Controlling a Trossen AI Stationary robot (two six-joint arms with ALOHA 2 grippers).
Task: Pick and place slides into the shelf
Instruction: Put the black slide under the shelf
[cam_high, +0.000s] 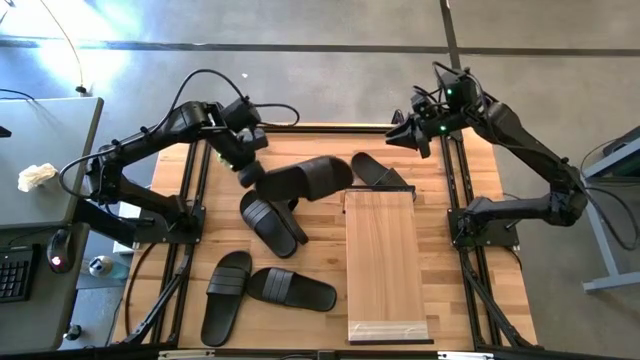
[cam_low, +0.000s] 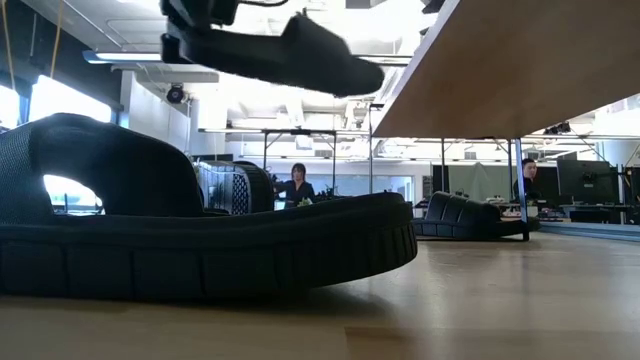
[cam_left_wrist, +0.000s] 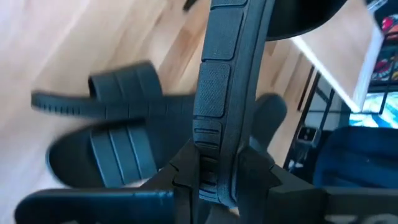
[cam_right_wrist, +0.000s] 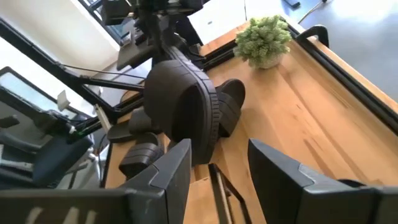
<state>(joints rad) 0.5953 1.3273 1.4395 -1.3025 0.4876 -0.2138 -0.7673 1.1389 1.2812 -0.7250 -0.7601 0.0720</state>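
- Your shelf (cam_high: 385, 262) lies right of centre on the table (cam_high: 320, 235).
- Your left gripper (cam_high: 249, 172) is clamped on a slide (cam_high: 305, 180), held in the air left of the shelf's far end.
- Your right gripper (cam_high: 398, 133) waits, fingers apart, at the far right corner.
- Five more slides (cam_high: 272, 222) lie on the table.

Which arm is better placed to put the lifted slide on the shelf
Left. The left gripper already holds a slide by its sole edge, raised off the table beside the shelf. The right gripper is open and holds nothing, hovering at the far edge.
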